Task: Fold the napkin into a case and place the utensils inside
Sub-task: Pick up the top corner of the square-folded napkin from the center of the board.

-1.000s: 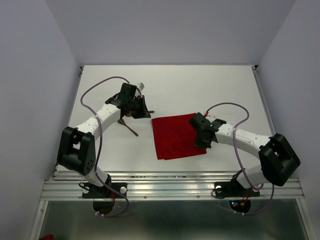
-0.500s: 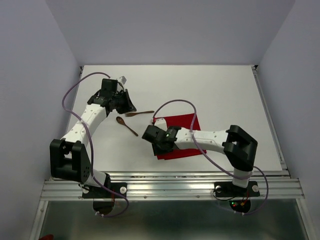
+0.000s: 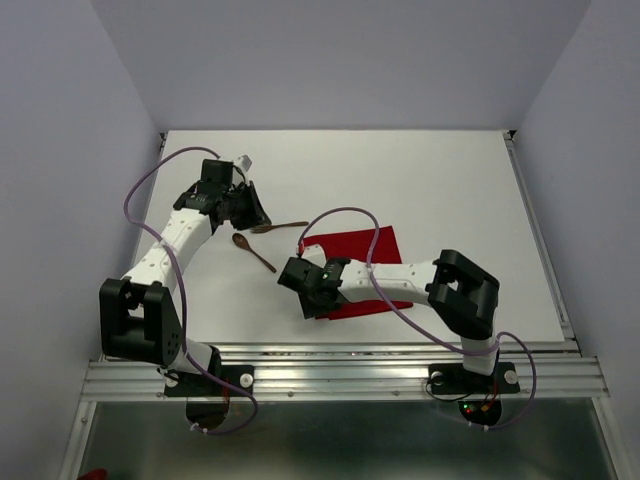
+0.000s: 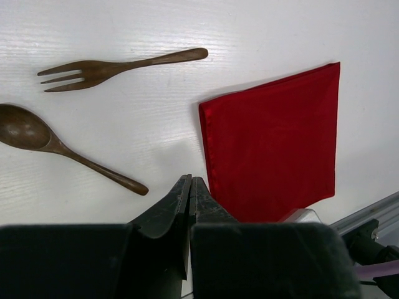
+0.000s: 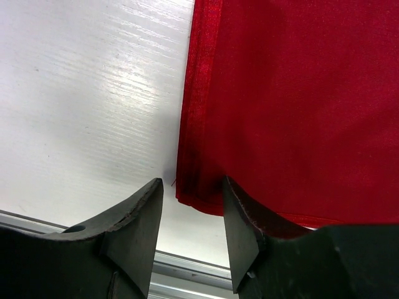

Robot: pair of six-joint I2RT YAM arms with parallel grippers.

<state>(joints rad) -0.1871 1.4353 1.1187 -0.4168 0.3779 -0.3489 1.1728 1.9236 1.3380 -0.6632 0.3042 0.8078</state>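
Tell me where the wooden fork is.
Top view: the fork lies left of centre, just beyond the spoon, between the left gripper and the red napkin.

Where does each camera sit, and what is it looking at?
Top external: high behind the arms, looking down on the white table; both arms show whole, with the left pincer and right pincer.
Left wrist: on the left arm, looking down past its own shut pincer at the fork, spoon and napkin.
Right wrist: on the right arm, looking down between its own open pincer at the napkin's corner.
Shared: all three show the red napkin; the top and left wrist views also share the fork and spoon.
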